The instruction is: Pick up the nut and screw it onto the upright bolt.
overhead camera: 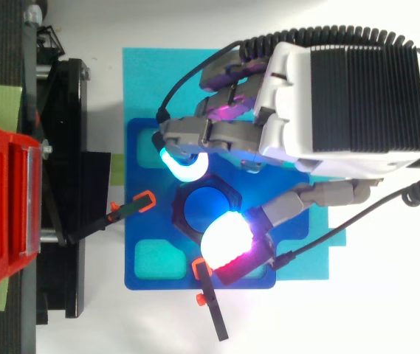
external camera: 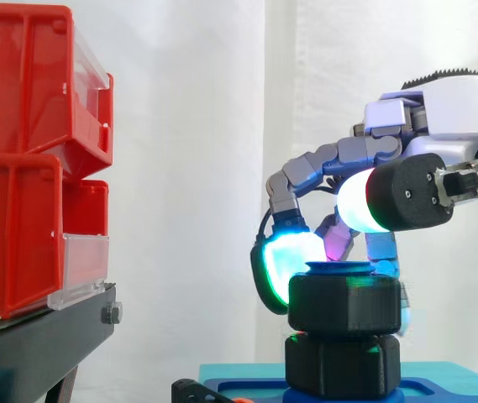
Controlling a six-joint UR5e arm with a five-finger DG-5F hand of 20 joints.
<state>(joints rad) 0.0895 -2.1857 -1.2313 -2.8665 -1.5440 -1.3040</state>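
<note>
Hand (overhead camera: 342, 96): curled over the work, finger pad beside the nut (external camera: 345, 304), thumb clear above it.
Thumb pad (overhead camera: 226, 237): nearest the side camera, raised clear above the nut's near edge.
Nut: level on the bolt (overhead camera: 207, 206), just above the black base (external camera: 342, 365).
Bolt: upright, blue top showing through the nut's hole.
Finger pad (overhead camera: 184, 168): against the far edge.
Step, likely: turning the nut down the thread.
Doing it well: keep pads opposite, nut level, turn about the bolt's axis, press down lightly.
</note>
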